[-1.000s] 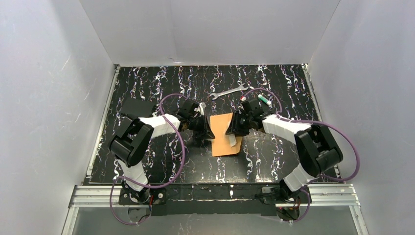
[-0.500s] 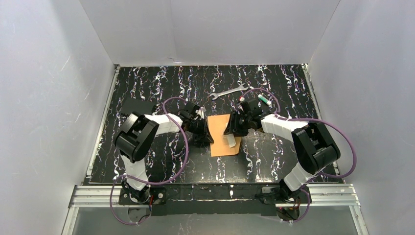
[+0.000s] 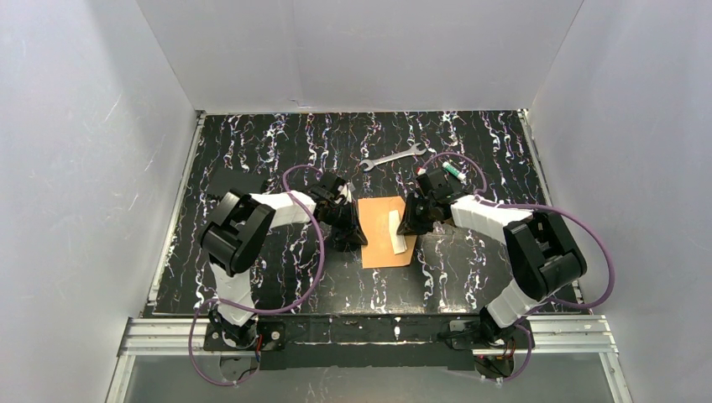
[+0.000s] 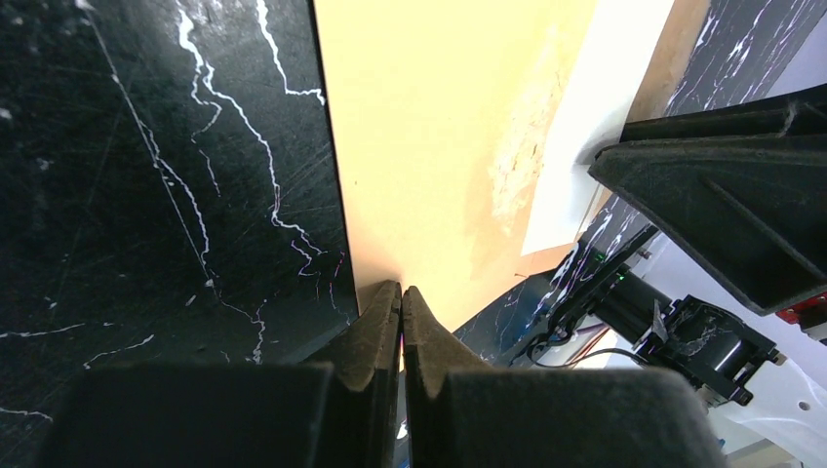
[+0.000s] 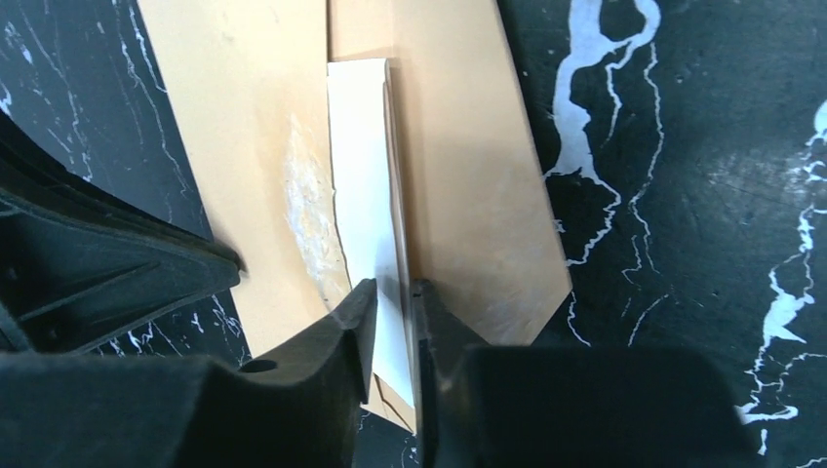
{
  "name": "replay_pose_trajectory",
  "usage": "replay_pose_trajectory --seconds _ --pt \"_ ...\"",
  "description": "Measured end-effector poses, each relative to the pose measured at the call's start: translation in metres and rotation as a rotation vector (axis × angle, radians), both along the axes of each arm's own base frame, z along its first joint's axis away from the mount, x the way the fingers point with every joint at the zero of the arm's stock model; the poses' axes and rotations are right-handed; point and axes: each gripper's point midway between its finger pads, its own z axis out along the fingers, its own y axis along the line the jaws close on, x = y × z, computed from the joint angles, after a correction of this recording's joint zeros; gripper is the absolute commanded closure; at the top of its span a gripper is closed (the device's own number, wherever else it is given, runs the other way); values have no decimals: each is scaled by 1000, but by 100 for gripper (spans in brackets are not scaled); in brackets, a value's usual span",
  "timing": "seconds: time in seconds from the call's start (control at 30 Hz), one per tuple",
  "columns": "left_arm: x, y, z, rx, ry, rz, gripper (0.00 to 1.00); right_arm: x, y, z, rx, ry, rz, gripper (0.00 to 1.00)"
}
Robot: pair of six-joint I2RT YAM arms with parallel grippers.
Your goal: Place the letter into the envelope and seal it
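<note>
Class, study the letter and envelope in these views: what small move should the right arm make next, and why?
Probably slide the right gripper toward the left gripper, pushing the letter deeper. A pale strip of it lies outside the envelope mouth, between the right gripper's nearly closed jaws. The flap lies open, and the shut left gripper sits at the opposite edge.

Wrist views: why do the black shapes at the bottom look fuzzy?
Left wrist view: the left gripper sits too close to focus; the orange-brown kraft paper envelope looks bleached yellow. Right wrist view: the right gripper blurs likewise, with soft shadow on the envelope.
</note>
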Motion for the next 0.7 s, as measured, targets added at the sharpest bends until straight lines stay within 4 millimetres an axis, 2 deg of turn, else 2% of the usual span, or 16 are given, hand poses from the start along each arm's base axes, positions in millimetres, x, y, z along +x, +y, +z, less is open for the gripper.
replay_pose_trajectory --seconds 0.17,0.3,0.43,0.6,0.7 --pt "0 0 0 5 10 -3 100 -2 -3 -3 -14 8 -4 89" --pt "0 0 1 9 12 -8 69 -7 -5 -8 -14 20 -4 92" --pt "3 -3 13 11 -15 -23 50 -12 -5 -13 -2 34 -8 92" --pt "11 13 17 122 -47 18 43 -10 -5 -13 18 33 -17 92" --pt "9 27 15 194 -44 46 45 -9 -4 -13 28 31 -18 92"
